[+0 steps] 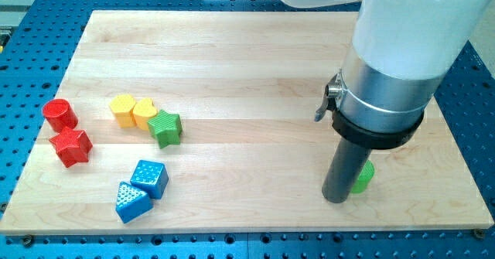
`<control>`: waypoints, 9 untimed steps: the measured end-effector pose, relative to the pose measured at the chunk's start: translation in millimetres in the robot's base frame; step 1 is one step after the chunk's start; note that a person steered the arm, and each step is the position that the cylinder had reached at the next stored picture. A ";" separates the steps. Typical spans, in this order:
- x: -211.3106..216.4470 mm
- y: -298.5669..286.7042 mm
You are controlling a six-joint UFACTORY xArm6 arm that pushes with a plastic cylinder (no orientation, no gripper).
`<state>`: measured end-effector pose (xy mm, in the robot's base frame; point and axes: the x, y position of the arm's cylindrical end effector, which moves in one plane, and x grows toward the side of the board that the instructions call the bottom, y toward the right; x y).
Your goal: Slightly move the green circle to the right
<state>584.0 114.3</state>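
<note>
— So, where's my tip [336, 199]?
— Low on the board [255, 66], gripping nothing, touching the green circle [362, 178].
— Which way is the circle?
— At two o'clock, half hidden behind the rod; push toward three.

My tip [336, 199] touches the green circle [363, 177] (its left side)

The green star [165, 127] sits on the table [255, 50]. Two yellow blocks [133, 110] touch each other just to its left, and one touches the star. Farther left are a red round block [59, 114] and, below it, a red star [71, 147]. Below the green star lie a blue cube [149, 177] and a blue triangle [131, 202], touching.
</note>
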 end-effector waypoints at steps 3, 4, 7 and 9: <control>0.0 -2.3; 23.8 -15.5; -43.1 2.4; 6.3 33.7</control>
<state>590.3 148.0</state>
